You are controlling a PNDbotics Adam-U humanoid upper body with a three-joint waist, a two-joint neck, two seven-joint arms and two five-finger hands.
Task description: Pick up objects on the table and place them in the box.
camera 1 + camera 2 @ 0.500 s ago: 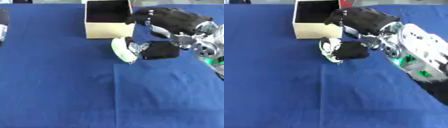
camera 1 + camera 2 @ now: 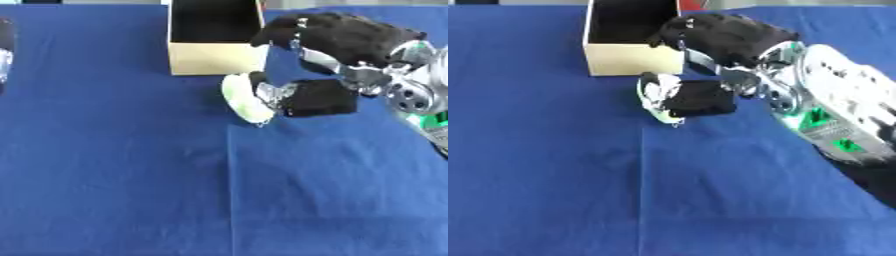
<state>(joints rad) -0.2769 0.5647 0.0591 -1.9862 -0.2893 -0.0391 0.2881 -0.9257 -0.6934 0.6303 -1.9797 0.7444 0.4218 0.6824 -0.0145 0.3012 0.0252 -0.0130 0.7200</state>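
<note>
My right hand (image 2: 350, 42) reaches in from the right, its fingers and thumb spread wide, the thumb's tip partly hiding a pale green and white object (image 2: 238, 97). That object lies on the blue cloth, a little in front of the box's near right corner. The cream cardboard box (image 2: 214, 59) stands open at the far middle, its inside dark. What I take for my left hand (image 2: 3, 55) shows only as a dark and silvery sliver at the far left edge.
A blue cloth (image 2: 131, 175) with faint fold lines covers the whole table. My right forearm (image 2: 833, 115), silver with green lights, slants across the right side.
</note>
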